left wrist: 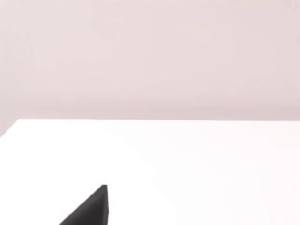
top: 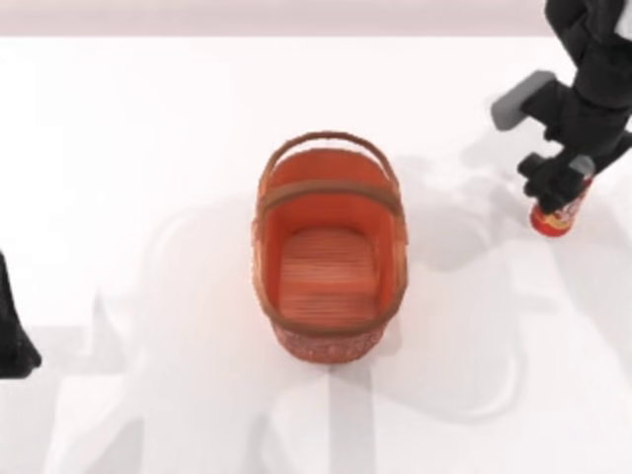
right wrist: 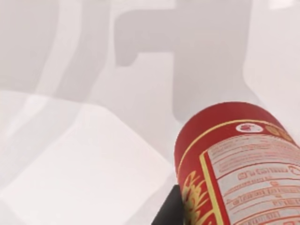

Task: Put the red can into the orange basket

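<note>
White table [top: 178, 148] carries the orange basket [top: 331, 188] at centre. Right gripper [top: 555, 183] clamps the red can [top: 558, 215] for transfer, well right of the basket. Left gripper [top: 15, 346]: parked at the left edge, state indeterminable.

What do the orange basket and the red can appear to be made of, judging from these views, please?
The orange basket looks woven, perhaps wicker or plastic imitating it: ribbed walls, slatted floor, matte brown rim and arched handle. The red can looks like smooth metal or coated card with a printed, slightly glossy label; which one is unclear. The right hand is at the can's top near the table's right edge.
</note>
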`<state>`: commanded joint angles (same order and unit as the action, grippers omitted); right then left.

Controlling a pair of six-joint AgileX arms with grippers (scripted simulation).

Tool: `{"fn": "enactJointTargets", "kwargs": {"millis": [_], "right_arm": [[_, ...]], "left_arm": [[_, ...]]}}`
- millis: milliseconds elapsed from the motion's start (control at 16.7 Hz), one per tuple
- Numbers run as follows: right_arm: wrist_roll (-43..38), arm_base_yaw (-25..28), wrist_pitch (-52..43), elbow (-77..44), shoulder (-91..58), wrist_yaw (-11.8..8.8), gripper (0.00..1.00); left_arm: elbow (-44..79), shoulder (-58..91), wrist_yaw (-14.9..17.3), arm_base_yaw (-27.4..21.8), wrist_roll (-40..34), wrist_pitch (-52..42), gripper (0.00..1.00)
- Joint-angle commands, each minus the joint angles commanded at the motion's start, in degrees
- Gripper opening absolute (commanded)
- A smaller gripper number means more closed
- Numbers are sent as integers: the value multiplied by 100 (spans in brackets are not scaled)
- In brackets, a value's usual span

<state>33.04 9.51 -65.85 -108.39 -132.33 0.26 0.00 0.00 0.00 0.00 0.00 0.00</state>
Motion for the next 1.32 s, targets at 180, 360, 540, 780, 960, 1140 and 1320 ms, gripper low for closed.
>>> {"fn": "enactJointTargets", "kwargs": {"millis": [180,360,540,780,960,1140,1320], "right_arm": [[-97,57,353,94,37,-238,0],[-375,159,1244,345,135,-803,0],[-809,285,2617,736,266,-1609,0],[-1553,479,4962,1455,494,-2901,0],[-2165,630,6842,2081,723,-3925,0],[-2725,766,8556,2673,1008,-4871,0],[-3158,878,9892,3143,1322,-5663,0]], "left_arm": [[0,0,0,0,0,0,100],[0,0,0,0,0,0,100],[0,0,0,0,0,0,100],[0,0,0,0,0,0,100],[0,0,0,0,0,0,100],[0,0,0,0,0,0,100],[0,0,0,0,0,0,100]]}}
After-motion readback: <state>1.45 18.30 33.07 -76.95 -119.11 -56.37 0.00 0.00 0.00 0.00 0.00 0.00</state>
